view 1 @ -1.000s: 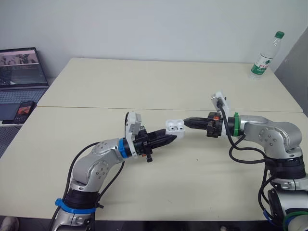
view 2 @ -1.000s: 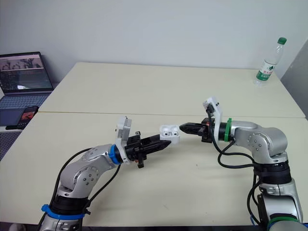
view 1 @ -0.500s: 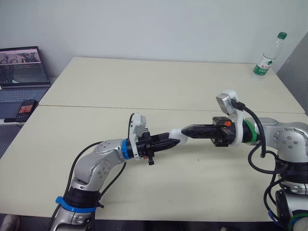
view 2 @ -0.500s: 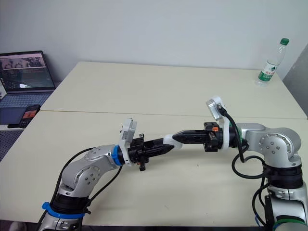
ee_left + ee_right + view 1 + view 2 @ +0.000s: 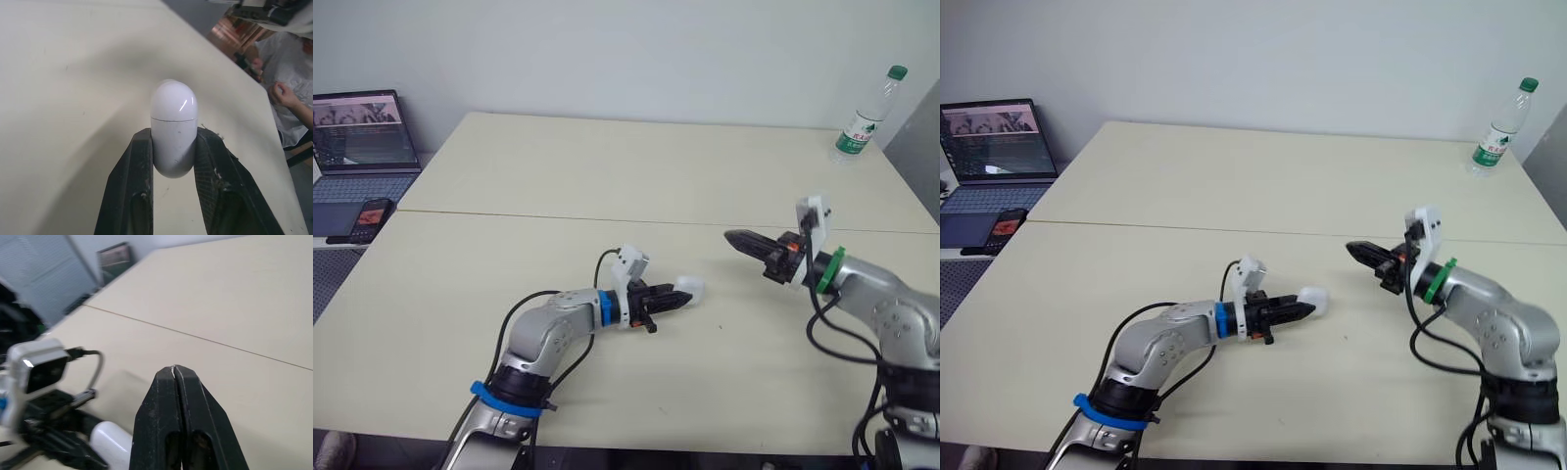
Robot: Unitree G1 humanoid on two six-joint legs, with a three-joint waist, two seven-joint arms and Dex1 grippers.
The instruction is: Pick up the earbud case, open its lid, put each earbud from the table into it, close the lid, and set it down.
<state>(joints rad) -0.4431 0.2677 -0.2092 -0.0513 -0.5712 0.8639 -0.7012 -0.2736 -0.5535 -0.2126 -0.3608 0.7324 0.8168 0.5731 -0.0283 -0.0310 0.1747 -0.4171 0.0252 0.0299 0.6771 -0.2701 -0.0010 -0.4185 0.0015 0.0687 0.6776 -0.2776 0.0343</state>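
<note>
The white earbud case (image 5: 688, 290) has its lid down and lies level, low over the front middle of the table (image 5: 607, 176). My left gripper (image 5: 672, 299) is shut on its lower half. In the left wrist view the case (image 5: 173, 122) sits pinched between the two black fingers (image 5: 142, 161), its rounded lid end sticking out past them. Whether it touches the table I cannot tell. My right gripper (image 5: 734, 238) hovers to the right of the case, apart from it, shut with nothing in it, its tips (image 5: 174, 369) pressed together. No loose earbuds are visible on the table.
A water bottle (image 5: 868, 113) stands at the table's back right corner. A laptop (image 5: 362, 137) and a phone (image 5: 367, 217) lie on a side surface to the left. A seam (image 5: 509, 212) runs across the tabletop. A seated person (image 5: 288, 93) shows beyond the table edge.
The case's lid, open a second ago, is now closed. My right gripper has drawn back to the right, away from the case. My left gripper has lowered the case toward the table.
</note>
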